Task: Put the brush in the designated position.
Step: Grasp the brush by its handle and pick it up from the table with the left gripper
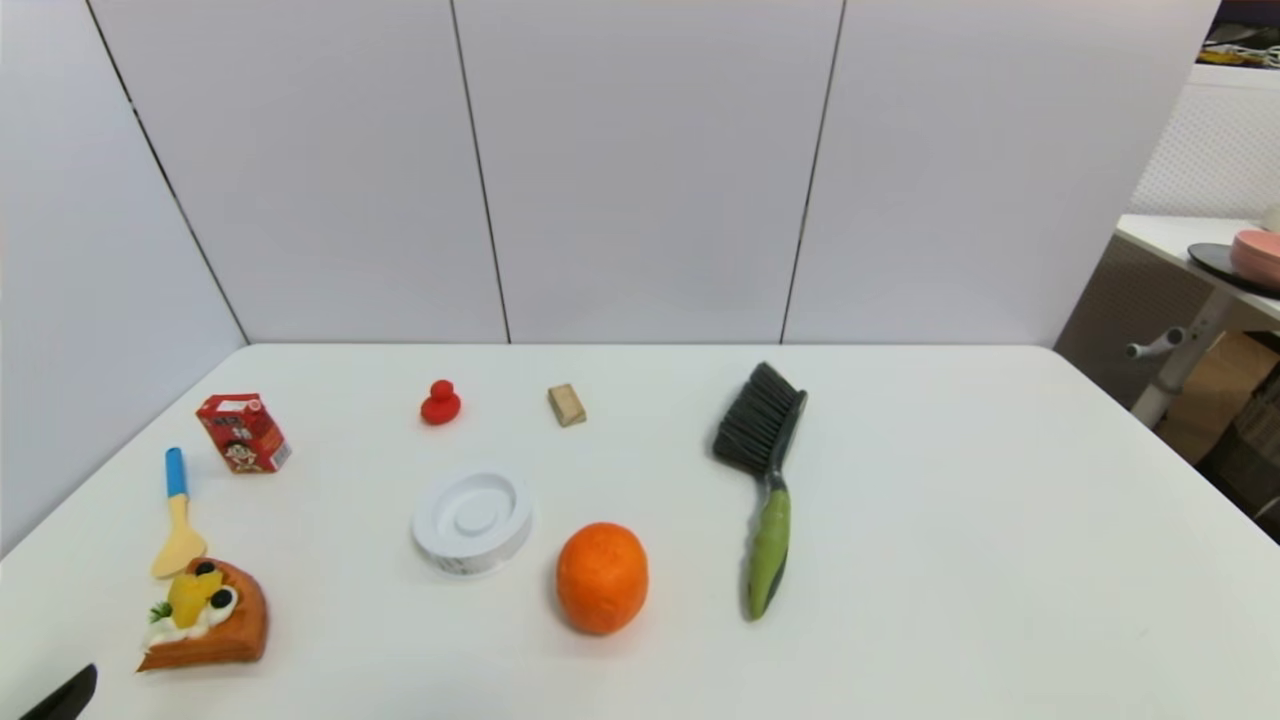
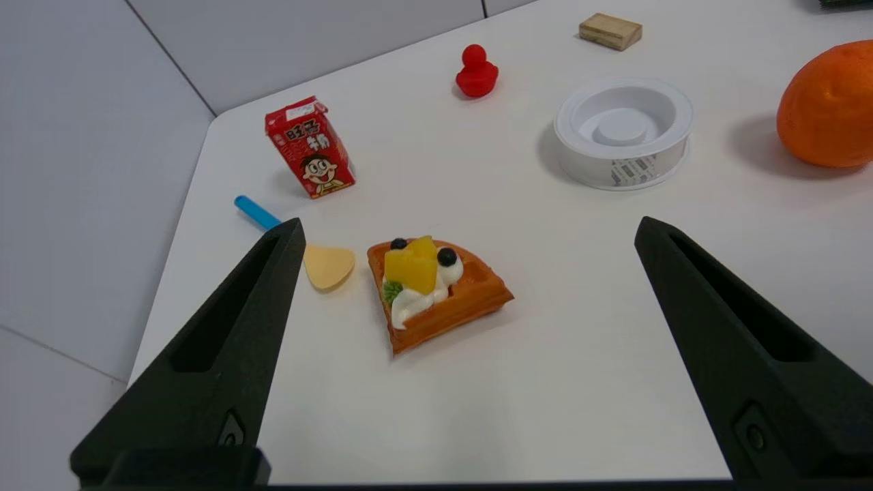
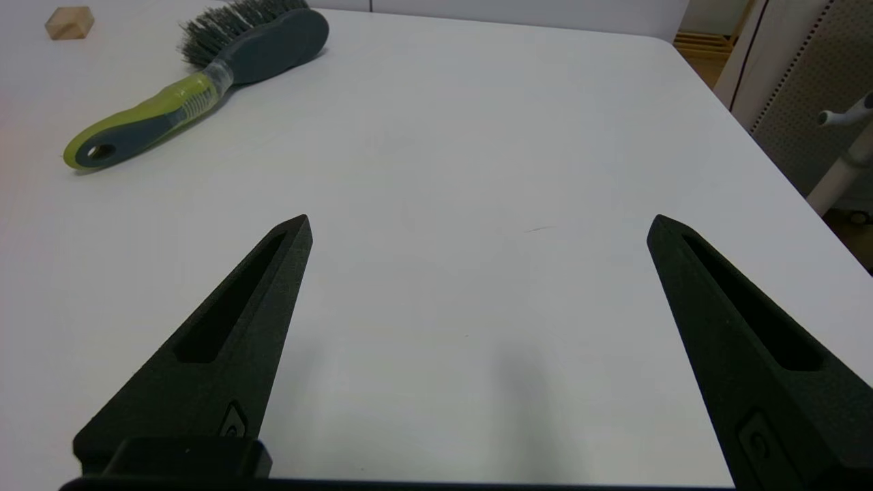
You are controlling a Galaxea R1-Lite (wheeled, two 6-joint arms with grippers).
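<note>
The brush (image 1: 763, 480) lies flat on the white table (image 1: 1000, 560), right of centre, dark bristles toward the back wall and lime-green handle toward me. The right wrist view shows the brush (image 3: 198, 85) lying far ahead of my right gripper (image 3: 477, 228), which hangs open over bare tabletop with nothing between its fingers. My left gripper (image 2: 467, 228) is open too, held above the waffle slice near the table's front left corner; only a black tip of it (image 1: 68, 695) shows in the head view. The designated position carries no mark that I can see.
An orange (image 1: 601, 577) sits left of the brush handle, and a white round dish (image 1: 472, 520) beside it. Further left are a waffle slice (image 1: 207, 615), a blue-handled spatula (image 1: 178, 515) and a red carton (image 1: 243, 432). A red duck (image 1: 440, 402) and a wooden block (image 1: 566, 405) stand toward the back.
</note>
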